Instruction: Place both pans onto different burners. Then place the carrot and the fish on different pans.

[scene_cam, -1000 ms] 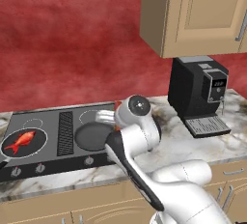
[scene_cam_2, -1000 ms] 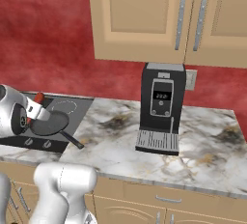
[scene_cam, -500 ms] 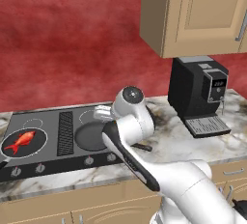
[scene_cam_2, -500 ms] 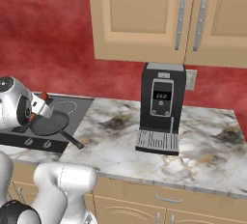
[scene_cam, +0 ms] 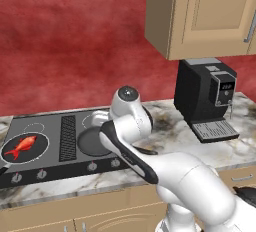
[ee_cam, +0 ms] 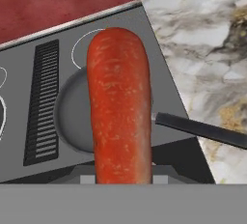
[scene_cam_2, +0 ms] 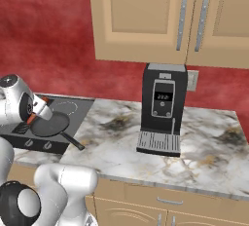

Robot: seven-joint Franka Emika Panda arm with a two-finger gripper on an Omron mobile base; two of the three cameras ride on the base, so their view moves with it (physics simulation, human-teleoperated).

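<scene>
Hand view gives me the clearest look at the carrot (ee_cam: pixel 119 107): it stands straight up from the bottom of that picture, so I read the gripper (ee_cam: pixel 121 179) as clamped on the carrot, with the grey fingertips showing on both sides of its base. Behind the carrot I see the near pan (ee_cam: pixel 72 117), round and dark, sitting on the grey cooktop (ee_cam: pixel 164 97) just beside the slatted vent (ee_cam: pixel 44 100), with its long black handle (ee_cam: pixel 202 129) reaching out over the marbled counter (ee_cam: pixel 207 44). From the left base view I get what the hand camera misses: a second pan (scene_cam: pixel 25 147) on the far side of the vent, with the red-orange fish (scene_cam: pixel 24 145) lying in it. In that view the arm's white body covers the gripper, and I only see part of the near pan (scene_cam: pixel 91 141) beside it. From the right base view I pick up a small orange-red bit of the carrot (scene_cam_2: pixel 32 118) at the end of the arm, held just above the rim of the near pan (scene_cam_2: pixel 51 125); whether it touches the pan I cannot tell. That view also shows the black coffee machine (scene_cam_2: pixel 163 108) standing well apart on the counter, under the wooden cabinets (scene_cam_2: pixel 146 18).
</scene>
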